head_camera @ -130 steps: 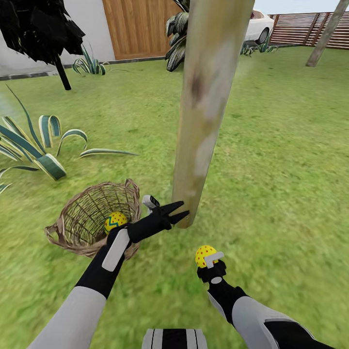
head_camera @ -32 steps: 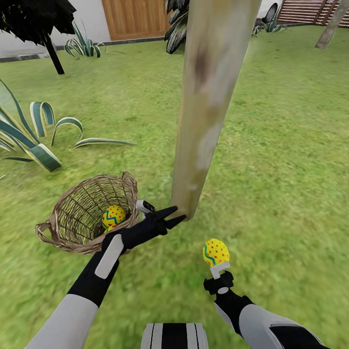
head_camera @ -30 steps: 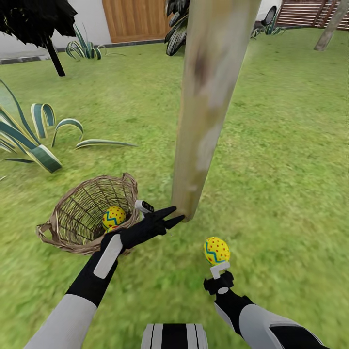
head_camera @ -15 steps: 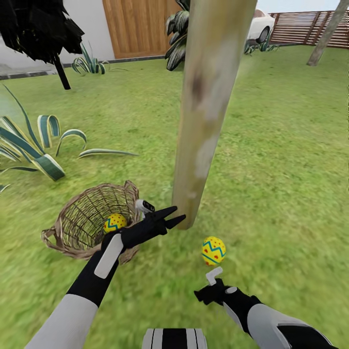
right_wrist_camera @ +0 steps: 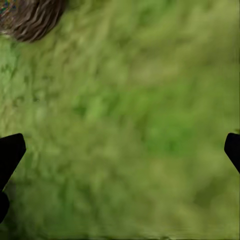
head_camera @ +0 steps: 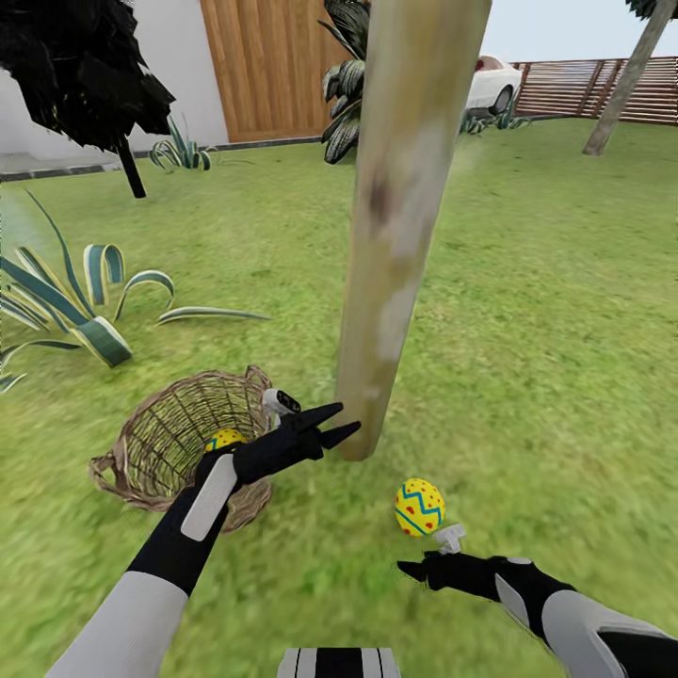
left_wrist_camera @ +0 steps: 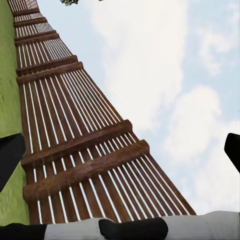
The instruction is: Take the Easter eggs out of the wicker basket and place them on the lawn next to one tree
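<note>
Egg (head_camera: 420,507) on lawn (head_camera: 546,311) by tree (head_camera: 400,217), right gripper (head_camera: 414,569) open

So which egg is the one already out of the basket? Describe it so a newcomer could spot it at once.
Start at the thick pale trunk in the middle of the head view and follow it down to the lawn. Just right of its base, in front of the right end effector, the egg lies on bare grass. The other visible egg sits inside the basket, left of the trunk.

lawn (head_camera: 565,311), wicker basket (head_camera: 151,452), one egg (head_camera: 420,508) beside tree (head_camera: 400,226)
</note>
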